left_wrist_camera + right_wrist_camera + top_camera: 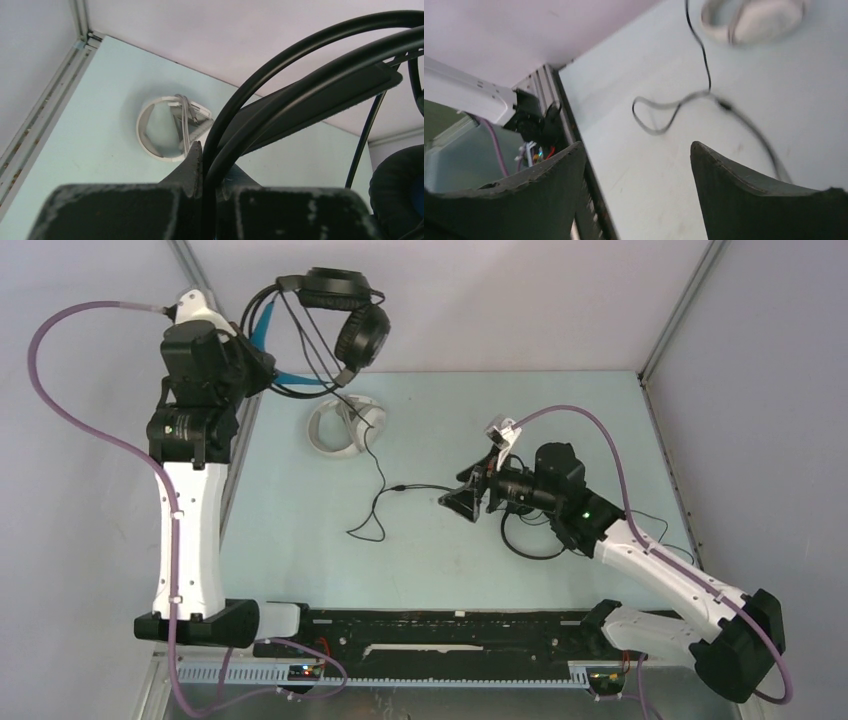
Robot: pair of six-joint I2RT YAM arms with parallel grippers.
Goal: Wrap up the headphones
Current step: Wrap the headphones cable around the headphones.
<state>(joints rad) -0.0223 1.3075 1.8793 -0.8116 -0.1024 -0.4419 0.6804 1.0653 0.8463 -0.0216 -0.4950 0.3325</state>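
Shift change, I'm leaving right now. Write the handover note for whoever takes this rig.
Left end effector: shut on the headband of the black headphones, held up over the table's far-left corner.
Right end effector: open and empty, well above the table, beside the black cable.
That cable hangs from the raised set and lies loose on the table.
White headphones: lying on the table, grey cord apparently wound around them.
Thin black loop partly under the right arm: possibly another set, cannot tell.
Done: white set, it seems. Left: wrap the black cable, check the loop.
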